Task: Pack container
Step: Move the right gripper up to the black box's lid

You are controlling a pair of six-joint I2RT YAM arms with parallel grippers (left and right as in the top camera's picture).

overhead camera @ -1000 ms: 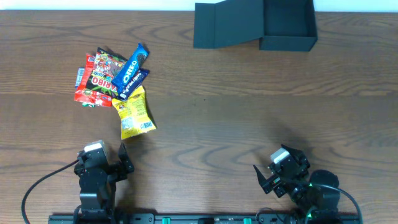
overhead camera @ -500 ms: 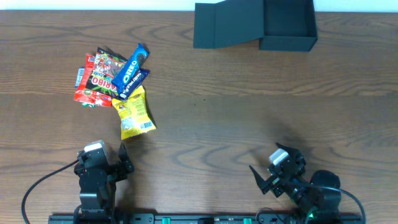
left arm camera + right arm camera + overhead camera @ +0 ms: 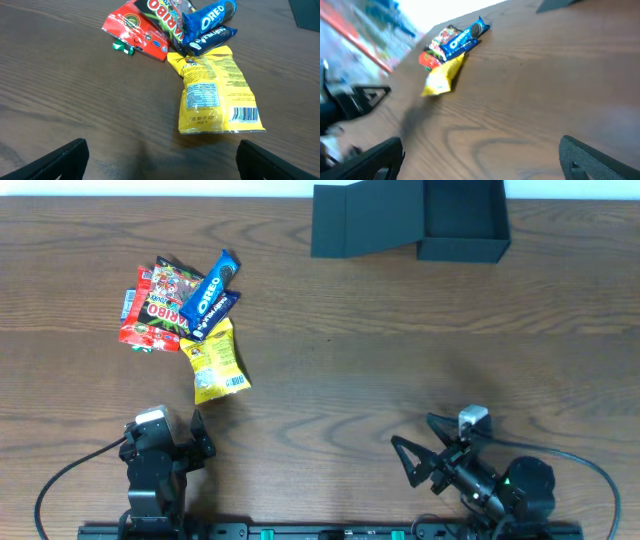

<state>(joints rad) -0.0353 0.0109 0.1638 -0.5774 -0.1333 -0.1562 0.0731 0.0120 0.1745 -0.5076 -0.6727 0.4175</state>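
The box at one o'clock looks light, stiff cardboard; pinch a side wall, not the hinged lid. Both jaws gape empty.

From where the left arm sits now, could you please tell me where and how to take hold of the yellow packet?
Take the yellow packet by its near half, the barcode end, which lies flat and free; its far end touches the blue Oreo packets. Bring the open left claw straight down, with its fingers across the packet's narrower width.
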